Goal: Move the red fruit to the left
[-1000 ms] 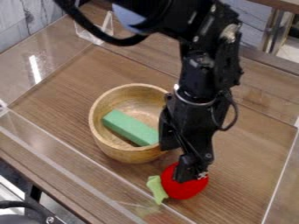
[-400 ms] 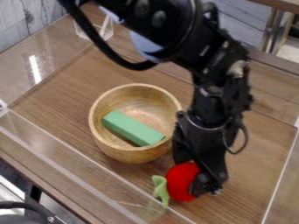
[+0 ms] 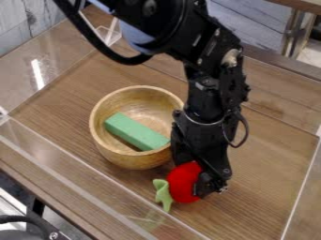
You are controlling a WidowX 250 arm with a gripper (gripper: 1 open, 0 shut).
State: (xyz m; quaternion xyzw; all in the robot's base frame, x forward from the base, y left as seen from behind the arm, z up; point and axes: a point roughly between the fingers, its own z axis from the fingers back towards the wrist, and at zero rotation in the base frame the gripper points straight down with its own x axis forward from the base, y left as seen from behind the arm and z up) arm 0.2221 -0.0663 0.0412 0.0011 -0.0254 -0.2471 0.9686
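Camera view: red toy fruit held between the fingers

Bright red and rounded, the toy fruit (image 3: 186,184) has a smooth, plain surface with a slight shine to it. Light-green leaves (image 3: 163,193) sprout from one end, the side facing the bench's left edge as the picture shows it, and they reach out over the wood in narrow, pale shapes. Part of the red body is hidden behind the black fingers (image 3: 201,167), so its full outline cannot be made out.

It lies on the wooden bench (image 3: 75,103), close to the near edge, just beside the wooden bowl (image 3: 129,126) and outside it. The leaves sit nearer that edge than the bowl does.

The fingers hold the fruit, coming down from above, with dark parts overlapping its upper and right-hand side in the picture.

Inside the bowl rests a green rectangular block (image 3: 137,132), slanting across the floor of the bowl. Its green is deeper than the pale green of the leaves, and it has straight edges where the fruit is all curves.
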